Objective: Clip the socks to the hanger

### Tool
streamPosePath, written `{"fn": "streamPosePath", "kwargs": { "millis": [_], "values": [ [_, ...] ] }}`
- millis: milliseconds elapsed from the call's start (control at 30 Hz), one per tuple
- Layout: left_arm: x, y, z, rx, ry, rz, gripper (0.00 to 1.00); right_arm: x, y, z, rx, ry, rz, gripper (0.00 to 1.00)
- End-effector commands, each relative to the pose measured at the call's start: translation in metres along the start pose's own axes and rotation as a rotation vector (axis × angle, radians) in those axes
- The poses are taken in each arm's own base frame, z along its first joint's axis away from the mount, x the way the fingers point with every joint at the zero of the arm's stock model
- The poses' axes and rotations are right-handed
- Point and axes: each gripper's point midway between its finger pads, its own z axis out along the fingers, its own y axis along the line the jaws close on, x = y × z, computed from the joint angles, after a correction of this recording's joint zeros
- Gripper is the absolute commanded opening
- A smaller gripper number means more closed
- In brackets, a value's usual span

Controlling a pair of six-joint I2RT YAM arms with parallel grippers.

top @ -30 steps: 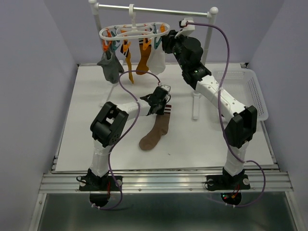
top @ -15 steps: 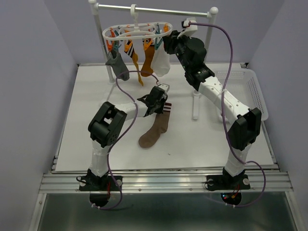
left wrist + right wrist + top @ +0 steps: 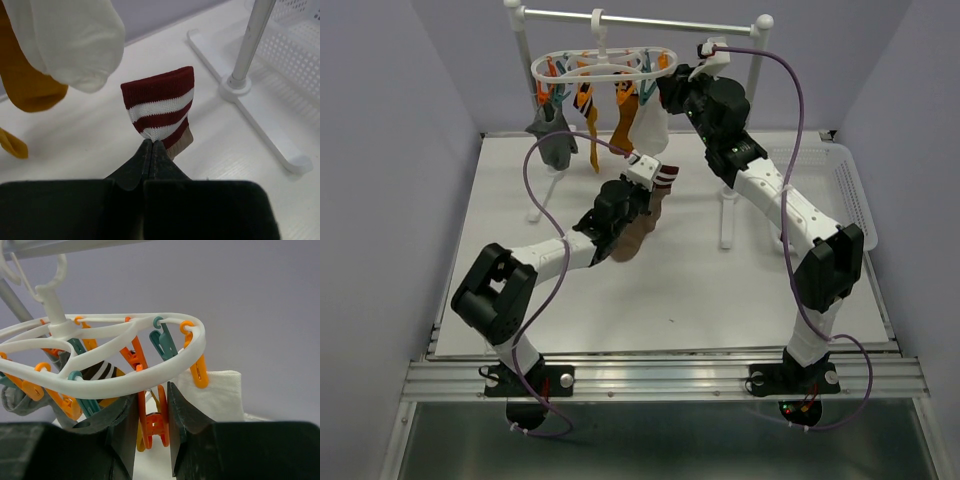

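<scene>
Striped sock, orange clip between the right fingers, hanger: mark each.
striped sock [image 3: 159, 105]: left wrist view, on the maroon-and-white cuff.
orange clip [image 3: 152, 426]: right wrist view, on its lower body.
hanger [image 3: 125, 383]: right wrist view, on the near white ring.

White table [image 3: 720, 290] bears rail stand [image 3: 726, 228] and basket [image 3: 860, 205]

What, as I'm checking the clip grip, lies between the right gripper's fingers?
In the right wrist view, an orange plastic clip dangling from the white oval plastic hanger sits between the fingers of the right gripper.

r claw [image 3: 151, 407] pinching orange clip [image 3: 154, 432] under hanger [image 3: 125, 380], wht sock [image 3: 220, 390] bhnd.
</scene>
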Motion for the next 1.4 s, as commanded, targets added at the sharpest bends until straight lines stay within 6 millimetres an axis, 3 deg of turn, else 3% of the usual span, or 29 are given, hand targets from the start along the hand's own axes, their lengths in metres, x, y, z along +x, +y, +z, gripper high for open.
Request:
{"fn": "streamPosePath", "kwargs": {
  "millis": [0,33,200,267,400,567,833,1100,1367],
  "values": [
    [-0.063,0.012,-0.003,-0.019,-0.270,0.126,0.00,-0.040,0.010,-0.007,-0.049,-0.055,0.017,0.01],
    [-0.077,0.014,-0.005,-0.018,-0.328,0.137,0.00,-0.038,0.012,-0.007,-0.061,-0.046,0.019,0.01],
    [-0.111,0.023,-0.006,0.127,-0.434,0.177,0.00,-0.035,0.019,-0.012,-0.099,-0.011,0.017,0.01],
    [-0.106,0.024,-0.005,0.199,-0.418,0.188,0.00,-0.038,0.019,-0.013,-0.101,-0.011,0.012,0.01],
    [-0.123,0.019,-0.007,0.401,-0.446,0.225,0.00,-0.039,0.026,-0.015,-0.137,0.004,-0.004,0.01],
    [-0.129,0.023,-0.002,0.453,-0.436,0.291,0.00,-0.033,0.022,-0.012,-0.140,0.031,-0.010,0.01],
    [-0.139,0.020,-0.017,0.677,-0.445,0.284,0.00,-0.027,0.023,-0.009,-0.168,0.049,-0.015,0.01],
    [-0.145,0.035,-0.014,0.686,-0.439,0.226,0.00,-0.024,0.023,-0.013,-0.209,0.069,-0.012,0.01],
    [-0.160,0.030,-0.022,0.754,-0.469,0.191,0.00,-0.016,0.030,-0.015,-0.257,0.091,-0.010,0.01]
  ]
}}
